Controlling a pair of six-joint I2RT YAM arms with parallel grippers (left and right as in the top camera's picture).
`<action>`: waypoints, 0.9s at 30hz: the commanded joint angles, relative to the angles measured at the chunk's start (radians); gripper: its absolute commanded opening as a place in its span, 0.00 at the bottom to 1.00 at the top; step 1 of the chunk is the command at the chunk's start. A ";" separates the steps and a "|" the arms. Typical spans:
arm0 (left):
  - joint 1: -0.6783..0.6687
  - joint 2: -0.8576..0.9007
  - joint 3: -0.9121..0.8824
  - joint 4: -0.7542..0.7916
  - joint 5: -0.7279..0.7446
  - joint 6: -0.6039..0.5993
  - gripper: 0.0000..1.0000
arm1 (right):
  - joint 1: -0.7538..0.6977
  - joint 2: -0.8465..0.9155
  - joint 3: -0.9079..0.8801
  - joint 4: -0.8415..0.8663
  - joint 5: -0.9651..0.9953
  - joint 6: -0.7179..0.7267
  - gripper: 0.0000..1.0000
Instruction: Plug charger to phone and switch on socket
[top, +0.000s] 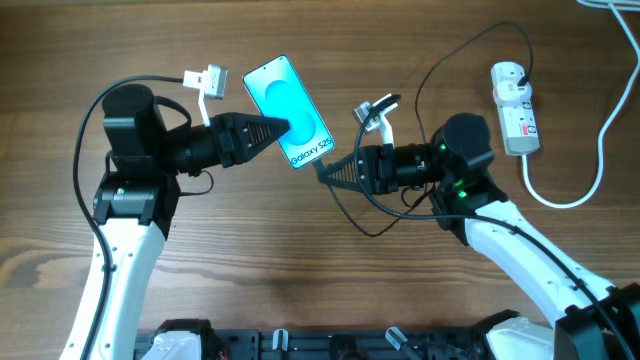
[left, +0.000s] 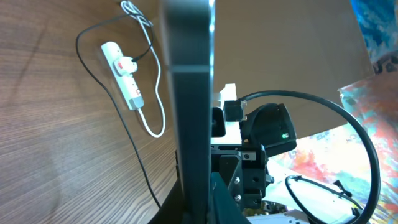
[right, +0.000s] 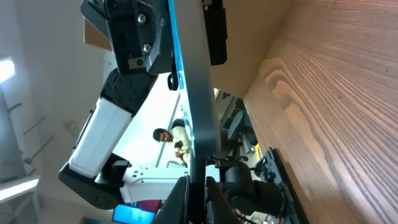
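From overhead, we see the left end effector (top: 278, 128) pinching the phone (top: 295, 100), screen up, over the middle of the tabletop (top: 300, 270). The right end effector (top: 325, 172) points at the phone's lower end; it is pinching the end of the charger cable. The charger (top: 455, 50) loops from the socket (top: 515, 110) at the far right. In the left wrist view, the phone stands edge-on between the fingers. In the right wrist view, its edge rises just beside that end effector's fingers (right: 176, 200).
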 joint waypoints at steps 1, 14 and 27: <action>-0.062 0.008 -0.044 -0.007 0.074 0.064 0.04 | 0.004 -0.017 0.098 0.005 0.124 -0.053 0.14; 0.135 0.008 -0.044 -0.126 -0.063 0.105 0.04 | -0.069 -0.017 0.098 -0.020 0.072 -0.077 0.52; -0.060 0.261 -0.043 -0.205 -0.041 0.265 0.04 | -0.090 -0.193 0.099 -0.949 0.734 -0.638 0.55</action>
